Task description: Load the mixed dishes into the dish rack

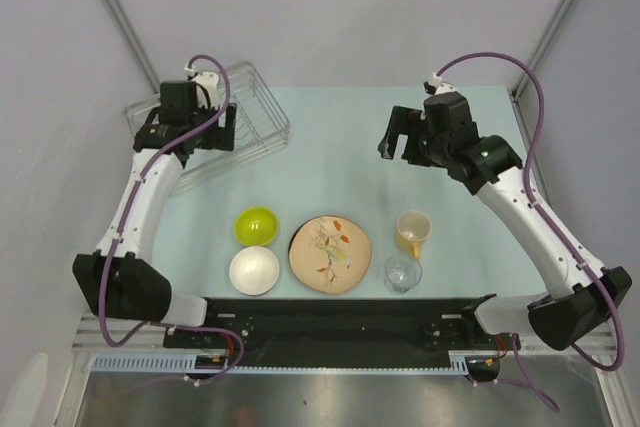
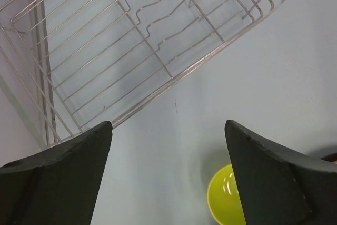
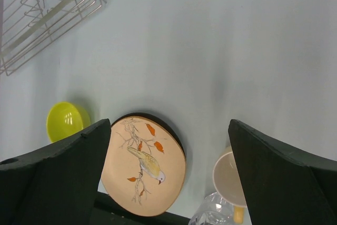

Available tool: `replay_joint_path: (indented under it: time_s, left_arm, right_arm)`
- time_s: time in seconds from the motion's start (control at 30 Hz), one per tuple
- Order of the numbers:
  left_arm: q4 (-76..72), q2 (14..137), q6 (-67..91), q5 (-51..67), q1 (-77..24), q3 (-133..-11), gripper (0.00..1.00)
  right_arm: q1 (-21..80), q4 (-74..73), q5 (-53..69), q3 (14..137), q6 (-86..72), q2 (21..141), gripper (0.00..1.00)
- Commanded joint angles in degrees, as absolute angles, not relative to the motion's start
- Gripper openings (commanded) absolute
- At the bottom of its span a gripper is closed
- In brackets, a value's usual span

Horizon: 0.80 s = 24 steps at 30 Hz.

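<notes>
The silver wire dish rack stands at the far left and holds nothing; it also shows in the left wrist view and the right wrist view. Near the front edge sit the lime-green bowl, white bowl, tan leaf-patterned plate, yellow mug and small clear glass. A dark rim shows under the patterned plate. My left gripper is open and empty above the rack's near edge. My right gripper is open and empty, high above the table's right middle.
Grey walls close in the pale table at the back and sides. A black rail runs along the near edge between the arm bases.
</notes>
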<state>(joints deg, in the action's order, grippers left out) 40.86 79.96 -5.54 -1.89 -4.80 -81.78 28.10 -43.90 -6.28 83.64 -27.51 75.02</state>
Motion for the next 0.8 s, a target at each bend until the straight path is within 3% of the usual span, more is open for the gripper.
replay_joint_path:
  time_s: [0.0,0.37,0.77]
  left_arm:
    - [34.2,84.9,-0.7,-6.3,-4.7,-85.9,0.94]
    - [40.8,111.8,9.4,-11.9,-7.5,-107.1,0.88]
    - [42.1,119.2,12.6,-12.3,-7.5,-109.1,0.86]
  right_arm:
    - [29.7,-40.6,-9.7,81.1,-25.5,72.3,1.00]
    - [31.4,-34.2,-12.6,73.2,-22.2,70.0,1.00]
    - [30.5,-33.1,-12.7,71.5,-19.8,74.0,1.00]
